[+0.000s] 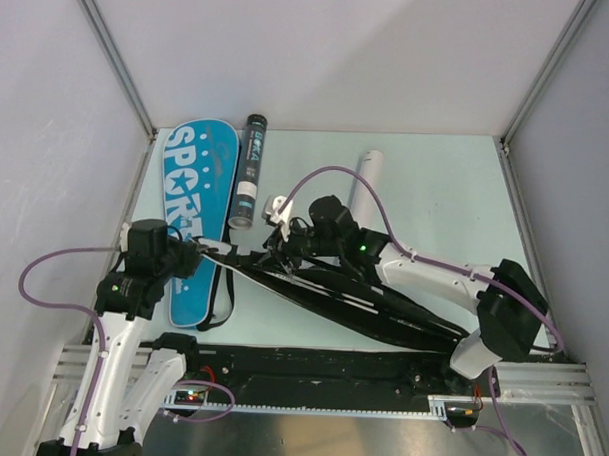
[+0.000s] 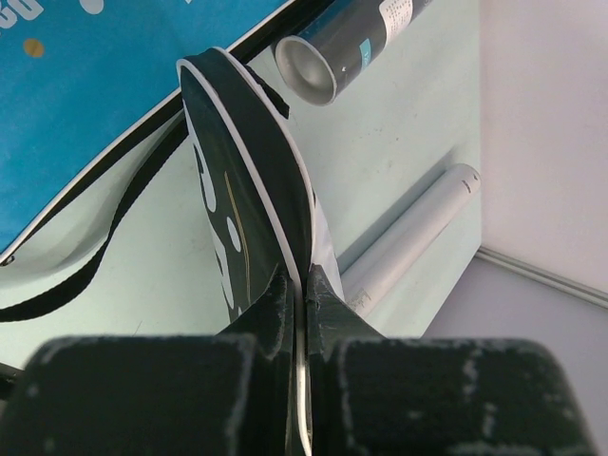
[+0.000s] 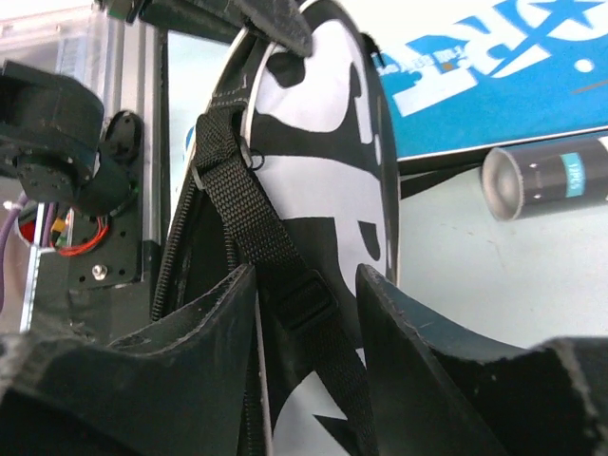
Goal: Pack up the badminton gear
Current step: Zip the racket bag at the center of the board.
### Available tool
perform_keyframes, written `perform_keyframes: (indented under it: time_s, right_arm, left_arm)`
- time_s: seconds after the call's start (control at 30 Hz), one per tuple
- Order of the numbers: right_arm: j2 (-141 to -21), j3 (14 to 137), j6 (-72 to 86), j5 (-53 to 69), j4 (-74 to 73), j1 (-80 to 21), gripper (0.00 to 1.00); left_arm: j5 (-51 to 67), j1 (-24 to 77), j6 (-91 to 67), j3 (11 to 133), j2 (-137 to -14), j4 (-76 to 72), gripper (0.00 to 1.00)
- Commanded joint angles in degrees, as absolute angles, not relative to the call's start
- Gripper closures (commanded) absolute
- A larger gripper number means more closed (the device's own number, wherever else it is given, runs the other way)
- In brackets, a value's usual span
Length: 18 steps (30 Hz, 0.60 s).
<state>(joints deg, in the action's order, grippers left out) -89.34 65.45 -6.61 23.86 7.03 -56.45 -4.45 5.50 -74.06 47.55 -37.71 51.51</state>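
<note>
A black racket cover (image 1: 332, 294) with white lettering hangs between my two grippers, running from the left one down to the lower right. My left gripper (image 2: 306, 285) is shut on the black cover's (image 2: 237, 171) white-piped edge. My right gripper (image 3: 306, 275) stands open astride the black cover's (image 3: 323, 161) rim, with its black strap (image 3: 247, 209) passing between the fingers. The blue "SPORT" cover (image 1: 195, 219) lies flat at the left. Beside the blue cover lies a black teal-printed tube (image 1: 251, 166), and a white tube (image 1: 366, 185) lies further right.
Grey enclosure walls close in the pale table (image 1: 435, 203) on three sides. A metal rail (image 1: 319, 374) with the arm bases runs along the near edge. The blue cover's loose black strap (image 1: 217, 305) trails beside the left arm.
</note>
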Motion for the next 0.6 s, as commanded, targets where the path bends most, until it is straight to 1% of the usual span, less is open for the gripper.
perform_keyframes:
  time_s: [0.0,0.07,0.1,0.13,0.2,0.23,0.27,0.3,0.37,0.43,0.57]
  right_arm:
    - [-91.9,68.7,-10.9,30.5,3.1,-58.2,0.47]
    - [-92.9,69.0,-12.0,29.7,2.6,-58.9,0.47]
    - [-93.4,69.2,-12.0,28.8,2.6,-59.0,0.50]
    - [-93.7,69.5,-11.5,27.9,2.9,-58.7,0.56]
    - [-93.6,69.8,-9.9,26.2,3.6,-57.9,0.78]
    - [-93.3,70.3,-9.5,24.6,3.5,-57.5,0.86]
    - [-92.6,71.1,-10.4,22.8,1.9,-57.7,0.93]
    - [-91.9,72.7,-11.6,19.6,-0.7,-58.4,0.96]
    - [-90.2,74.9,-15.1,13.9,-5.2,-60.0,0.99]
    - [-88.1,75.7,-17.4,10.6,-6.3,-61.1,1.00]
    - [-85.8,76.1,-17.2,10.8,-5.8,-62.0,0.97]
  left_arm:
    - [-5.3,5.9,-74.1,47.4,-37.0,50.3,1.00]
    - [-5.2,6.0,-74.3,47.3,-37.1,50.2,1.00]
    - [-5.1,6.0,-74.3,47.2,-37.1,50.2,1.00]
    - [-5.1,6.0,-74.3,47.2,-37.1,50.3,1.00]
    - [-5.4,6.0,-74.3,47.1,-36.9,50.3,1.00]
    - [-5.9,6.0,-74.4,47.1,-36.8,50.3,1.00]
    - [-6.4,6.0,-74.4,47.0,-36.5,50.2,1.00]
    - [-6.8,6.0,-74.4,47.0,-36.4,50.3,1.00]
    - [-7.2,6.1,-74.3,47.0,-36.5,50.2,1.00]
    - [-7.3,6.0,-74.2,46.9,-36.6,50.3,1.00]
    - [-7.5,6.0,-74.6,46.2,-36.9,50.2,1.00]
